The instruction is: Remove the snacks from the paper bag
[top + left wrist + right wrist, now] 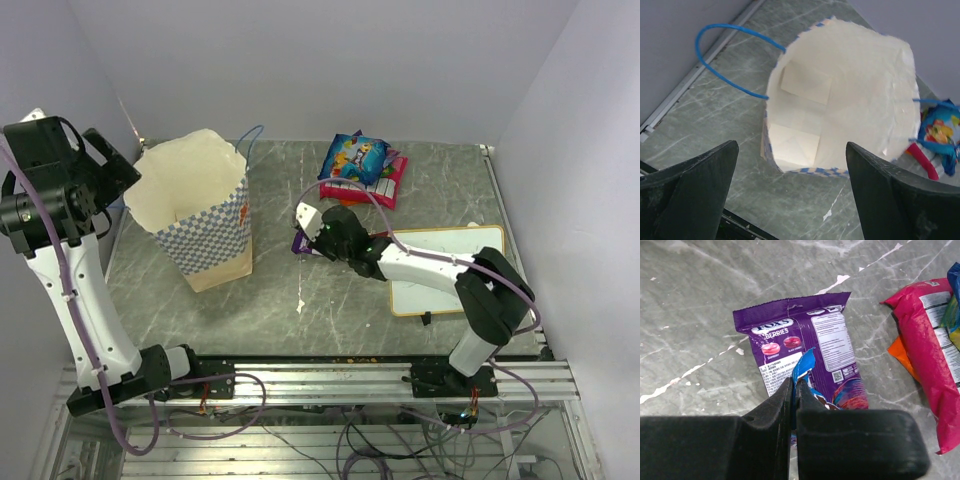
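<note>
**Asker:** Where did you have the snack at that moment?

**Operator:** My right gripper [795,384] was clamped shut on a thin edge of the blue packet [804,365]. It was about the middle of the table [330,300], right over the lower end of the purple Fox's Berries packet [805,337], which lay flat there. I could not tell whether the blue one already rested on the purple one or hung just above it.

**Asker:** And the bag?

**Operator:** The paper bag [200,215] stood upright toward the left edge with its mouth wide. My left gripper [791,146] hung above it with its fingers spread apart, holding nothing. As far down as that wrist view reached, I saw only the folded paper floor.

**Asker:** So how did you judge the put-down should go?

**Operator:** I judged it best to lower until the foil lay slack, then part the fingers fully and rise straight up. A sideways pull would likely have dragged the purple packet along. Landing it on bare stone beside the purple one looked tidier to me than stacking it. There was room between there and the heap of packets [360,165] at the far edge. I also meant to stay off the whiteboard [450,265] toward the right edge.
</note>
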Available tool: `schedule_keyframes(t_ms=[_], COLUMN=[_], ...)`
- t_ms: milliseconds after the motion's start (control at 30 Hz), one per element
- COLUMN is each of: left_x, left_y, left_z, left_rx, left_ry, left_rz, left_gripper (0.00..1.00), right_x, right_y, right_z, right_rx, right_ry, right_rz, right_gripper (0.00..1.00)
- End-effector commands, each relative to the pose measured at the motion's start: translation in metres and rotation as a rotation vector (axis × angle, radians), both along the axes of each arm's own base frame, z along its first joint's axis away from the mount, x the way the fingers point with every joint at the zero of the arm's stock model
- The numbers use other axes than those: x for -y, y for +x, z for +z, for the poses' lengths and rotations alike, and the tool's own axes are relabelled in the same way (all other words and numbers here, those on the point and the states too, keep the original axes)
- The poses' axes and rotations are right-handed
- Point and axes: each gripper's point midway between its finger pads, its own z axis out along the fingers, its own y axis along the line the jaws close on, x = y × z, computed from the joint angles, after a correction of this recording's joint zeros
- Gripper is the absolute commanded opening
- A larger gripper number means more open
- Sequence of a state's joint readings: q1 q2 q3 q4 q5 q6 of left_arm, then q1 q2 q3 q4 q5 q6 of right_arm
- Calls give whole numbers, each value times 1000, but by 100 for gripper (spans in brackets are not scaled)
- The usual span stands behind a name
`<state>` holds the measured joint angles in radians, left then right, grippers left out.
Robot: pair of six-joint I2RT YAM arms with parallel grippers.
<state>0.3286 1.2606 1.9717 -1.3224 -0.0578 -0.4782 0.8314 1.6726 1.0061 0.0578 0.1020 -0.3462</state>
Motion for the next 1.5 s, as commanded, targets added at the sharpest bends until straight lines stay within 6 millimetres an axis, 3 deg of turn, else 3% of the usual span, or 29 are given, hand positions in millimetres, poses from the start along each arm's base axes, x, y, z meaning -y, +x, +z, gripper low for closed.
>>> schedule_keyframes(t_ms=[0, 67, 233, 333, 467, 500, 533, 567, 700, 800, 933, 1100, 1300, 1467], left_x=[38, 54, 85, 107, 134, 141, 147, 153, 173, 178, 179, 187, 197, 176], left_y=[3, -1, -14, -25, -39, -45, -49, -54, -72, -82, -86, -75, -79, -90], left_z=[6, 11, 29, 38, 49, 52, 54, 54, 49, 50, 55, 74, 119, 139], left_rx=[47, 69, 113, 159, 223, 241, 254, 264, 278, 290, 311, 372, 533, 613], left_ry=[10, 52, 166, 199, 197, 191, 187, 182, 174, 202, 246, 209, 17, -11], left_rz=[-218, -295, -445, -556, -698, -735, -767, -802, -930, -980, -1000, -971, -895, -797], left_gripper=[99, 98, 100, 100, 100, 100, 100, 99, 100, 100, 100, 99, 100, 98], right_x=[-1, -3, -4, -6, -1, 1, 2, 3, 16, 48, 91, 133, 176, 205], right_y=[19, 19, 19, 15, 8, 5, 1, -3, -17, -21, -42, -87, -135, -158], right_z=[10, 6, 4, 15, 46, 55, 62, 72, 116, 159, 218, 295, 371, 419], right_rx=[80, 71, 14, -13, -48, -61, -78, -93, -122, -106, -98, -94, -49, 18], right_ry=[-20, -25, -49, -11, 71, 98, 127, 156, 281, 370, 508, 714, 1023, 1201], right_rz=[-20, -16, -36, -57, -147, -171, -191, -206, -312, -498, -664, -664, -580, -534], right_gripper=[0, 4, 35, 54, 64, 71, 92, 99, 100, 100, 100, 100, 100, 100])
